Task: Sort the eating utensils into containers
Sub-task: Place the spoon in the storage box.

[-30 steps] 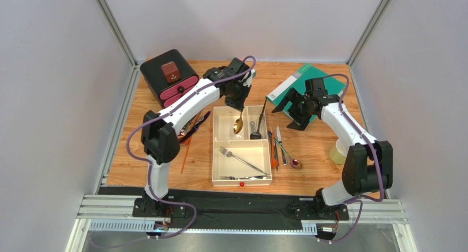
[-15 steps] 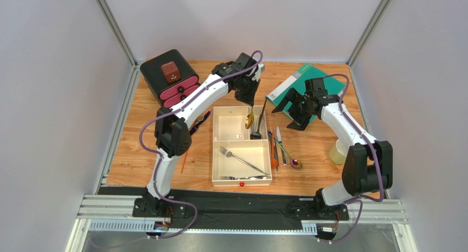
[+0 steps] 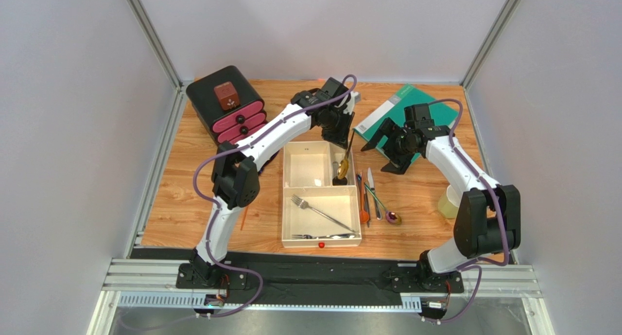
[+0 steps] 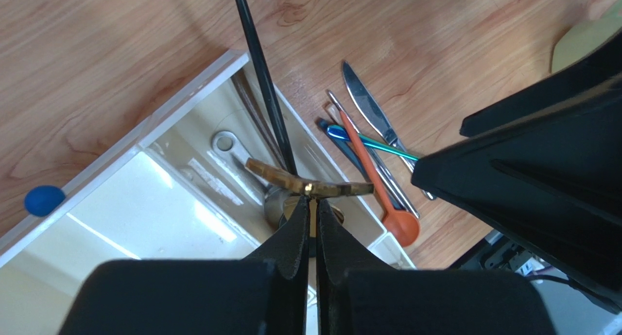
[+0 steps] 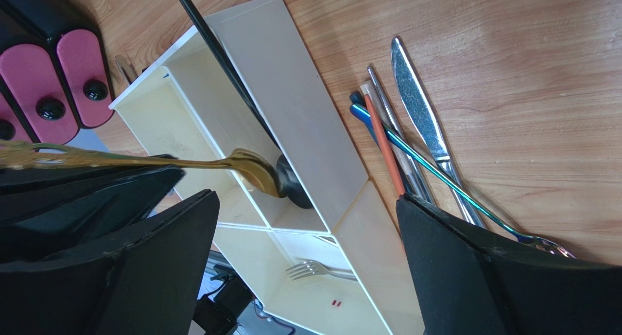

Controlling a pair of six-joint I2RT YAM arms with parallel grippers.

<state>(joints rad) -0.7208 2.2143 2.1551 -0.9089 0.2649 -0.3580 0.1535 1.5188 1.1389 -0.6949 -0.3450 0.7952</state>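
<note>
My left gripper [image 3: 341,136] is shut on the handle of a gold spoon [image 3: 341,166], which hangs bowl-down over the right small compartment of the cream tray [image 3: 306,157]. In the left wrist view the jaws [image 4: 312,202] pinch the gold spoon [image 4: 292,180]. A black spoon [image 3: 340,179] lies in that compartment, its handle [image 4: 263,80] leaning over the far rim. Two silver forks [image 3: 321,213] lie in the large compartment. My right gripper [image 3: 385,147] is open and empty above the table right of the tray, as the right wrist view [image 5: 306,196] shows.
An orange spoon [image 3: 363,205], a silver knife [image 3: 371,188] and a blue-green spoon [image 3: 385,209] lie right of the tray. More utensils [image 3: 257,171] lie left of it. A black box with pink drawers [image 3: 225,103], a green book [image 3: 409,109] and a yellow cup [image 3: 451,201] stand around.
My left gripper has carried the gold spoon rightward, from over the left small compartment to over the right one. The right arm has not moved.
</note>
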